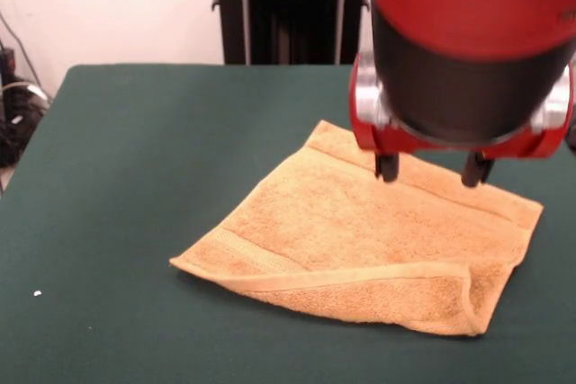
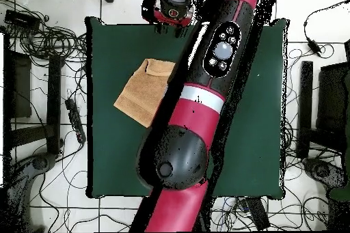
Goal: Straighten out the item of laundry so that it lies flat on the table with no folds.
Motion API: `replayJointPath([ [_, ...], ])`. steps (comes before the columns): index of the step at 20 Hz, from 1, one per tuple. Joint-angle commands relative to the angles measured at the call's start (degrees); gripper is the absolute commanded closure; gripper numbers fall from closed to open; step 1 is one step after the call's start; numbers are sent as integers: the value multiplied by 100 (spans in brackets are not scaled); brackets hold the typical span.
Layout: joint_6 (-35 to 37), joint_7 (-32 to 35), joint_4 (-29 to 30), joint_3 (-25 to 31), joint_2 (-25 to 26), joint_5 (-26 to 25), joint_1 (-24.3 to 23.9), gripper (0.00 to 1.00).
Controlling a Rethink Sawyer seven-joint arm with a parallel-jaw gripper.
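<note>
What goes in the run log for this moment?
towel: front edge folded over, not flat | gripper: open, fingers high above table's near edge, not touching towel | table: green | task: unfinished

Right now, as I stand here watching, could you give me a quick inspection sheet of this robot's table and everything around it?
Surface: the table has a dark green top; a tiny white speck lies near one edge.
Job's things: the towel, golden-orange, lies on the table and is not flat; its front edge is folded over, showing the hem.
Clutter: nothing seen on the table besides the speck.
Grippers: the gripper is open, its two dark fingertips apart high above the table's near edge, not touching the towel.
Cables: many black cables lie tangled on the floor around the table.
Surroundings: tiled floor, dark stands beside the table, a pale wall behind.
</note>
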Motion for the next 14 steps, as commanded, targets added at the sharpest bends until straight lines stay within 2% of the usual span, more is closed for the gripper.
replayJointPath([
  [1, 34, -59, 1109, 1965, -84, -2081, 1072, 0],
  [3, -233, -471, 2303, 2715, -282, -2822, 1732, 0],
  [6, -909, -959, 3691, 3415, -636, -3493, 2415, 0],
  [10, -2274, -1424, 5221, 4185, -1135, -3943, 3058, 0],
  [14, -3637, -1707, 6317, 4830, -1615, -4057, 3427, 0],
])
